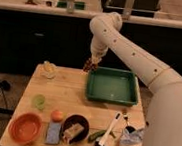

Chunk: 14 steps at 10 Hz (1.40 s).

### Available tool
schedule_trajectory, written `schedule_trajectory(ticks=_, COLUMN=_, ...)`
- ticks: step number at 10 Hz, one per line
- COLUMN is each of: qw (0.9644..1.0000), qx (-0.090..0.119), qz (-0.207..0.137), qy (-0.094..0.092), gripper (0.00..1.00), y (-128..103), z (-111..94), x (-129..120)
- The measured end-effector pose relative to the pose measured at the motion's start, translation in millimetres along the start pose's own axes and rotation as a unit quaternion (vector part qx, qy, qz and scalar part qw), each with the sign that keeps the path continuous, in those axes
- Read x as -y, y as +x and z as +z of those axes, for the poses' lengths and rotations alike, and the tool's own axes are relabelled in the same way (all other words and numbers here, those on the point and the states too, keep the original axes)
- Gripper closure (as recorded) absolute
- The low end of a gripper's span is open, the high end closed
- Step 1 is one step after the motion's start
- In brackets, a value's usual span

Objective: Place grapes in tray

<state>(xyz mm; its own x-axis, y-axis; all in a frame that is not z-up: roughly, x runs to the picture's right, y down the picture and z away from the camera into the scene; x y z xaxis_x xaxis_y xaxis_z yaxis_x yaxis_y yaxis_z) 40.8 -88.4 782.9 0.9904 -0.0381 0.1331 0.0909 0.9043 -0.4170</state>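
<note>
Dark cupboards stood behind a wooden counter (67,92). The gripper (91,62) hung over the far edge of the counter, about halfway along it. It was closed on the grapes (88,66), a small dark red bunch that hung in the air at its tip. The bunch was just beside the tray's far left corner, not over the green part yet.

The tray (110,100) sat at the far right corner of the counter, and nothing lay in it. The white arm (133,50) reached in from the right side, high over the tray.

Near the front left corner sat an orange bowl (25,128). Along the front edge were an orange fruit (56,115), a black bowl (76,118) and a white brush (107,135). A pale green thing (39,101) lay near the left edge.

I think the grapes had to go a little more to the right before being let go. If the gripper opened too soon, the bunch could hit the rim and roll off the far edge. If it let go from too high, the bunch might bounce out. If it came down too low, it could bump the rim and push the tray.
</note>
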Motion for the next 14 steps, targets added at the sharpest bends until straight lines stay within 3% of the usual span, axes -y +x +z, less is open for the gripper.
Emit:
schedule_trajectory(ticks=4, qw=0.9999, qx=0.001, qz=0.017, qy=0.001, gripper=1.0, y=16.3, z=19.6, x=-2.7)
schedule_trajectory(ticks=7, qw=0.9996, qx=-0.001, qz=0.029, qy=0.003, gripper=1.0, y=46.5, z=31.0, x=-7.9)
schedule_trajectory(ticks=11, qw=0.9992, qx=0.005, qz=0.04, qy=0.002, gripper=1.0, y=46.5, z=42.6, x=-11.0)
schedule_trajectory(ticks=14, qw=0.9987, qx=0.002, qz=0.05, qy=0.004, gripper=1.0, y=65.6, z=47.9, x=-14.5)
